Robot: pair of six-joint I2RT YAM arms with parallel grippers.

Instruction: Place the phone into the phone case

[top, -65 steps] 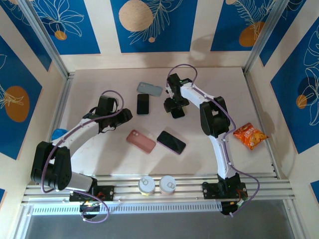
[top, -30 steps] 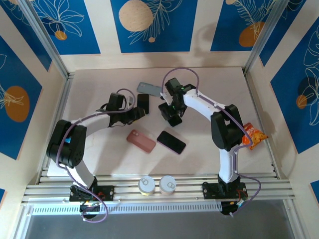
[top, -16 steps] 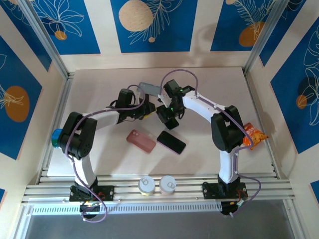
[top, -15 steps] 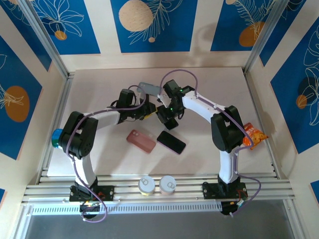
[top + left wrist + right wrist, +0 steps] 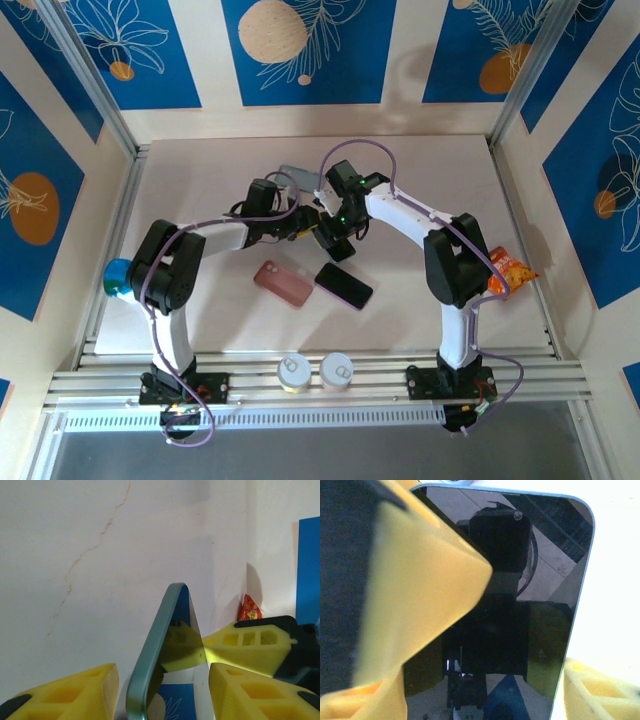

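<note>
Robotics lab booth.
Blue leaf-print wall panels (image 5: 340, 50) and silver aluminium rails (image 5: 540, 375) enclose a white tabletop (image 5: 190, 170).

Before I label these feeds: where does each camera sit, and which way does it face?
Top: above, behind the bases, looking down on the table; both arms show.
Left wrist: looks forward past the left gripper at a phone, edge-on.
Right wrist: looks past the right gripper onto the phone's screen.
Shared: probably one phone, in both wrist views.

The left gripper (image 5: 304, 220) has swung across to the middle and now sits right beside the right gripper (image 5: 335, 233), which slid a little left, and we think the phone (image 5: 150, 675) now stands between the left one's fingers (image 5: 75, 690).
</note>
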